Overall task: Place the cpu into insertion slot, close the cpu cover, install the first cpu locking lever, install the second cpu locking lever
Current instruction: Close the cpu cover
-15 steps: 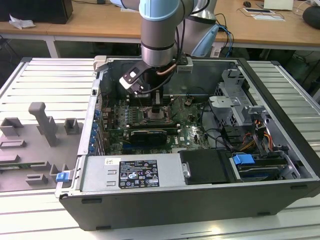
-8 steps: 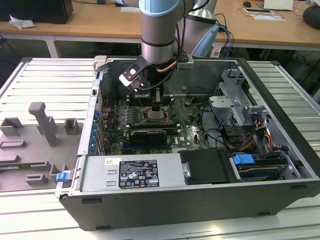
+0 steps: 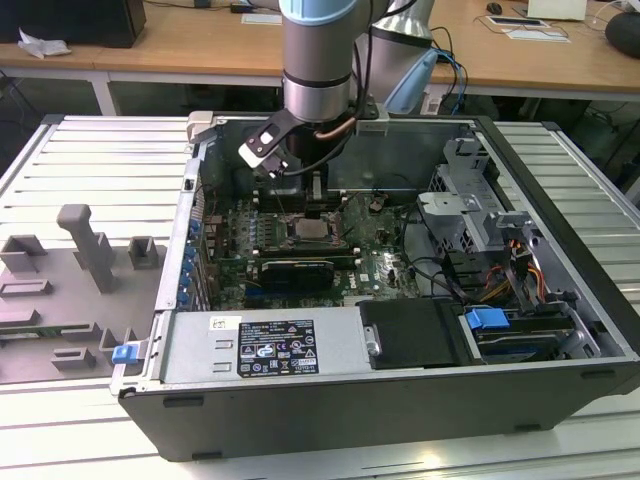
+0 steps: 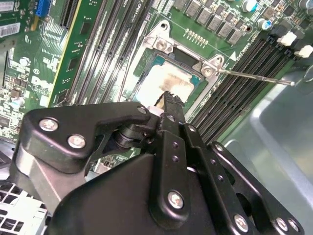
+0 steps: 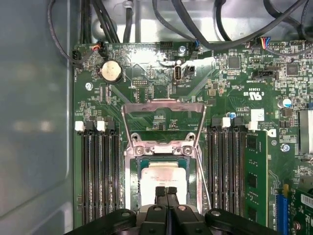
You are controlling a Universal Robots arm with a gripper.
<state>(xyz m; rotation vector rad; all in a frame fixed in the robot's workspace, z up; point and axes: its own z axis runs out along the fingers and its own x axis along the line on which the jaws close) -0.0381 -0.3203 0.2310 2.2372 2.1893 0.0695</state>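
The cpu [image 5: 163, 177] lies flat in the insertion slot [image 5: 161, 148], its pale metal top smudged; it also shows in the second wrist view [image 4: 164, 81]. The cpu cover [image 5: 163, 104] is swung open and lies back beyond the socket, away from the chip. A thin locking lever [image 4: 254, 77] sticks out sideways from the socket frame [image 4: 164, 45]. My gripper [image 5: 166, 192] is shut, its black tips together right over the chip's near edge with nothing between them; they show the same way in the second wrist view [image 4: 168, 99]. In the exterior view the gripper [image 3: 302, 198] hangs just above the socket [image 3: 318, 229].
Long black memory slots [image 5: 98, 171] flank the socket on both sides. A coin battery [image 5: 111, 71] and cable bundles [image 5: 205, 24] lie beyond the cover. The open case has a drive cage [image 3: 470, 215], a power supply [image 3: 265, 345], and grey wall [image 5: 34, 112]. Grey fixture blocks [image 3: 85, 245] stand outside.
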